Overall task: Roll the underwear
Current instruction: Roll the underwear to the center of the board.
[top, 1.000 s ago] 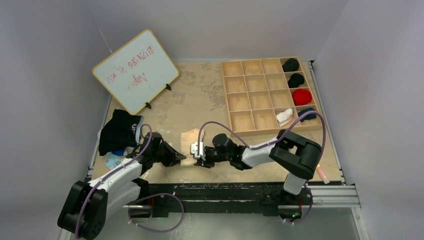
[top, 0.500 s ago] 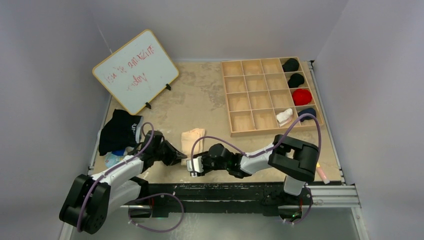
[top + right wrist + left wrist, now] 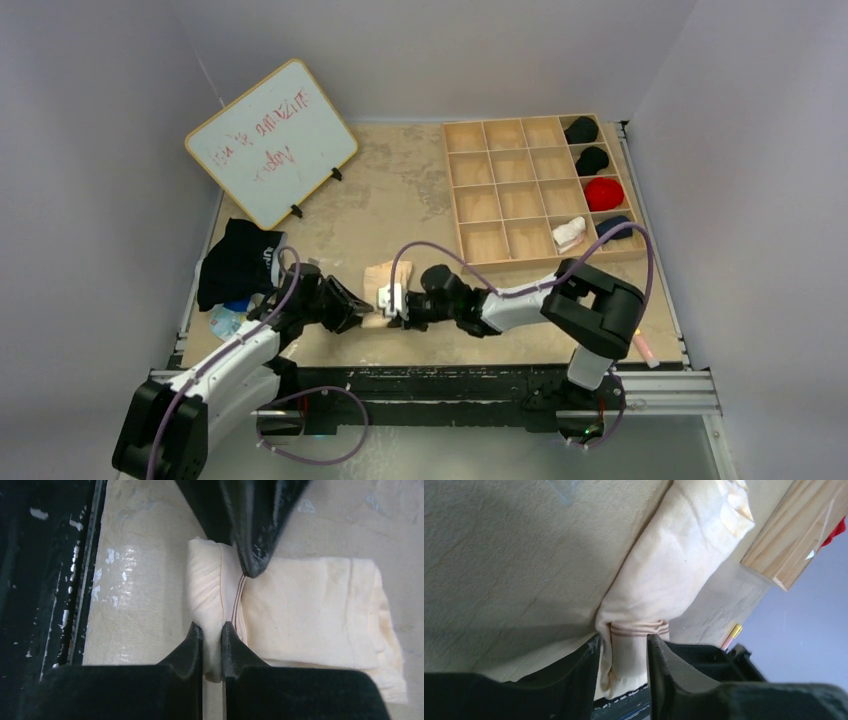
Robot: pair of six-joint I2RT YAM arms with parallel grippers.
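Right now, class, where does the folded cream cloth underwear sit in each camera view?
Top external: folded cream cloth underwear lies lower centre.
Left wrist: middle, stretching to the upper right.
Right wrist: centre and right.
Shared landmark: light wooden compartment tray, in top external and left wrist only.

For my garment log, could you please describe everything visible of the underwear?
The underwear is cream, soft-looking cloth with a stitched waistband, folded into a flat strip on the table. Its near end is bunched up, pinched in the jaws of the right gripper.
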